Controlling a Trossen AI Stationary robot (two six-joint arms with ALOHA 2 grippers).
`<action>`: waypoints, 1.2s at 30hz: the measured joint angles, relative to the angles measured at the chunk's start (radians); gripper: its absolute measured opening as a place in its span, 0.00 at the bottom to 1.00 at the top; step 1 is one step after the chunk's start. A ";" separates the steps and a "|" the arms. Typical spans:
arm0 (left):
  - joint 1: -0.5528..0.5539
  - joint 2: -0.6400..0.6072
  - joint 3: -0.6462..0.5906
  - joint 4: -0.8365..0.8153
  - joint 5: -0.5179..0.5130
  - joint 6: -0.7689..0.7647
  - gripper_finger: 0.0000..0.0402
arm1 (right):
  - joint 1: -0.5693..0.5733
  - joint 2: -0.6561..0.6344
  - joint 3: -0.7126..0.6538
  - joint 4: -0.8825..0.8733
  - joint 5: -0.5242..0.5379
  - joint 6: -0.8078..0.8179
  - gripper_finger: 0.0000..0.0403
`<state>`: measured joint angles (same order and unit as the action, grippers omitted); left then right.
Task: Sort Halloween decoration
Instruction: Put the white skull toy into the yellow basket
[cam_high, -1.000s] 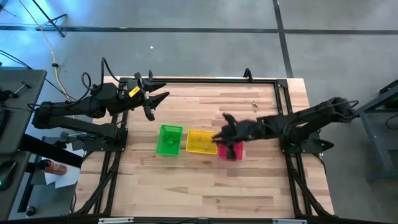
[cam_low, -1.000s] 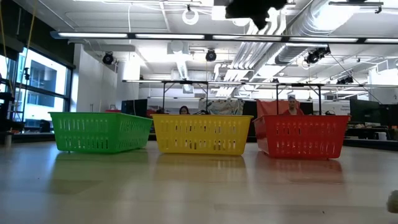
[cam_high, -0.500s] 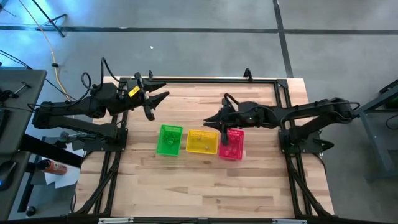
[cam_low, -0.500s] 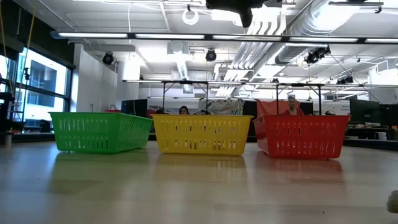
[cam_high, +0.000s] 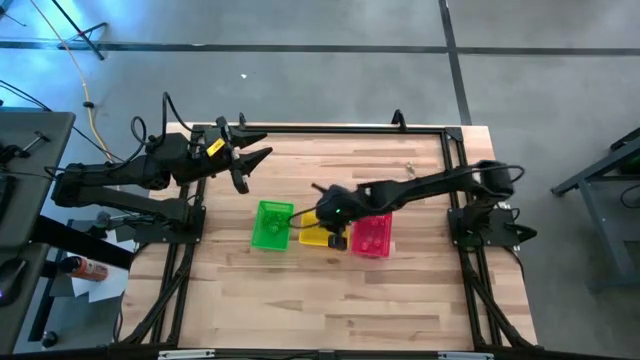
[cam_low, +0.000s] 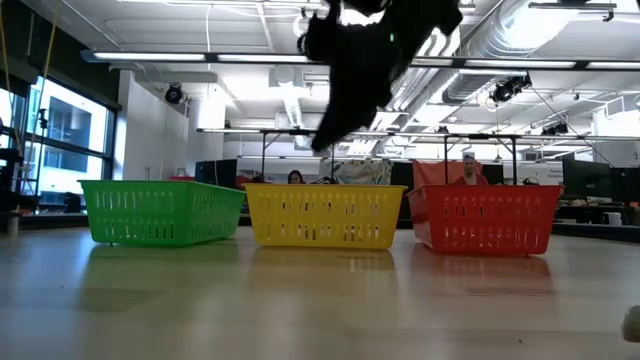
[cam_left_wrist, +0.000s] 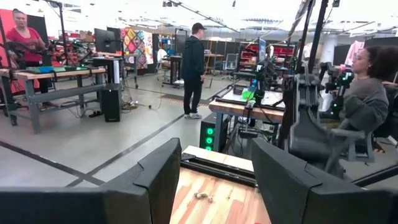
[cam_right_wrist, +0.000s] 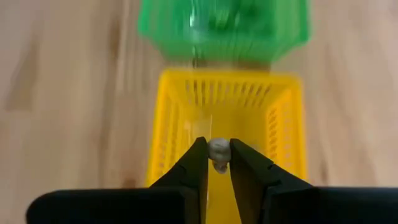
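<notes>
Right gripper (cam_right_wrist: 215, 163) pinches tiny pale round trinket (cam_right_wrist: 218, 149) between fingertips, directly above yellow slotted plastic basket (cam_right_wrist: 180, 118). Step: drop-off. Next: part fingers over basket. Left gripper (cam_high: 250, 160) spread, idle, well apart.

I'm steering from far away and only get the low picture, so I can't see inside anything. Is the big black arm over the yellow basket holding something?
Observer: Yes. The right gripper pinches a small pale trinket between its fingertips.
Operator: Is it really above the yellow one?
Observer: Yes, from above it hangs over the yellow basket, which sits between the green basket and the pink basket.
Operator: Where's the other arm?
Observer: The left gripper waits, open, near the table's far left corner, away from the baskets.
</notes>
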<state>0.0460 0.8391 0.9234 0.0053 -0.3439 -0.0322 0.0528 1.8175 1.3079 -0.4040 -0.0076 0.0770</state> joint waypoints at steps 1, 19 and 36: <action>0.000 0.000 0.000 0.000 0.000 0.000 0.46 | 0.000 0.020 0.000 -0.006 -0.001 -0.005 0.12; 0.000 0.000 0.000 -0.014 0.000 0.000 0.46 | -0.021 0.133 0.000 -0.013 0.006 0.049 0.30; -0.001 -0.020 0.000 -0.072 0.015 0.034 0.46 | -0.020 -0.373 0.001 -0.051 0.274 0.036 0.34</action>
<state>0.0450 0.8195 0.9234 -0.0669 -0.3284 0.0020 0.0324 1.4449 1.3087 -0.4554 0.2664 0.1132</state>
